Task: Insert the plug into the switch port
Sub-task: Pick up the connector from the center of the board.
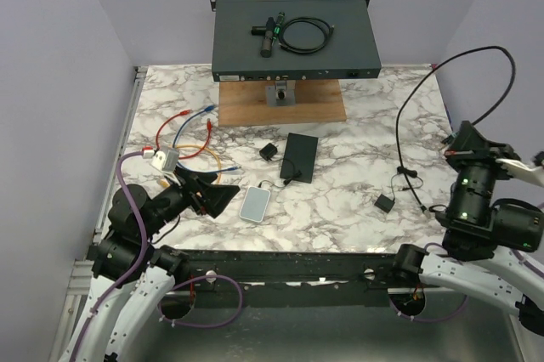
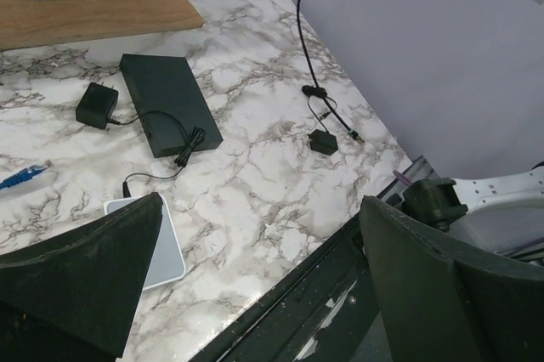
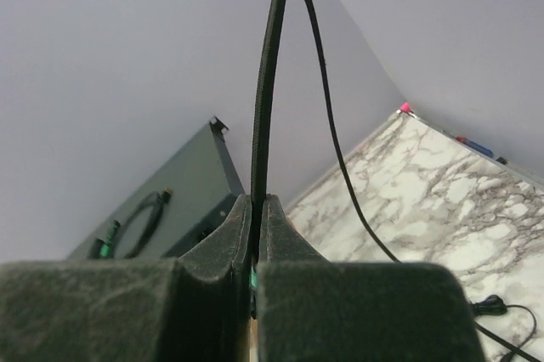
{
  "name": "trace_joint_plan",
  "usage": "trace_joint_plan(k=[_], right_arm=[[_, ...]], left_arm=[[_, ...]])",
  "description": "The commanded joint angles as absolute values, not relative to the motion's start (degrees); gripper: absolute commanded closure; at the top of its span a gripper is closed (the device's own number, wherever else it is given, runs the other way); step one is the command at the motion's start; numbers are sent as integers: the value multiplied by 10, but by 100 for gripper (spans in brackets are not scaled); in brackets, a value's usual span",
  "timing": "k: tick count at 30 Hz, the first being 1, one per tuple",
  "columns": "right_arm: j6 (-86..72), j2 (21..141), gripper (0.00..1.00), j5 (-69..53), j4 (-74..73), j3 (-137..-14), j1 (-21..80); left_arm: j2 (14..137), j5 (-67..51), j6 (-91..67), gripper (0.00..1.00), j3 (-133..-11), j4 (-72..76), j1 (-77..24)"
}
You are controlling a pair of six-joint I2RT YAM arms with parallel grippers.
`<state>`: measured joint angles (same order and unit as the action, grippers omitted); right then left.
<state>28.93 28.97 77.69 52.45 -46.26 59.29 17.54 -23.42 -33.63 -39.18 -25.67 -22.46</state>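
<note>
The right end effector (image 3: 256, 209) is clamped shut on a thin black cable (image 3: 265, 82), which rises from between the pads in a tall arch and falls away toward the marble surface (image 1: 357, 158). The plug itself cannot be made out: if it sits at the gripped end it is hidden between the pads, and the wrist view shows only a speck of green there. In the overhead view this end effector is raised at the far right, well apart from the network switch (image 1: 293, 39), which stands on a wooden stand (image 1: 280, 107) at the back centre. The switch's port row (image 1: 280, 78) is on the front face, toward the arms. The cable's free length trails down to lie near a small black adapter (image 1: 384, 202). The left end effector (image 2: 263, 234) has its jaws spread wide and holds nothing, well above the table at the near left. The cable looks light and limp yet springy, so its loop will probably tug and twist whatever is pinched. The plug body is likely stiff, small and easy to cock sideways, so the hold is best taken on the rigid body just behind the tip, not on the flexible cord, to keep it square to the port.
</note>
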Motion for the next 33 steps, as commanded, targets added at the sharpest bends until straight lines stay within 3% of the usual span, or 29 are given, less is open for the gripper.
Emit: trace_joint_plan(k=[1, 6, 10, 25, 33], right_arm=[[164, 327, 99, 768, 438, -419, 594], [-115, 351, 99, 731, 204, -413, 594], [-222, 363, 99, 679, 178, -375, 594], [-455, 351, 99, 505, 292, -245, 594], [-545, 406, 99, 438, 406, -204, 594]], left_arm=[[184, -266, -355, 2, -391, -223, -222], [206, -316, -395, 1, -380, -166, -222], [227, -356, -439, 2, -354, -95, -222], [334, -380, -561, 2, -295, 136, -264], [401, -350, -600, 1, -279, 239, -307]])
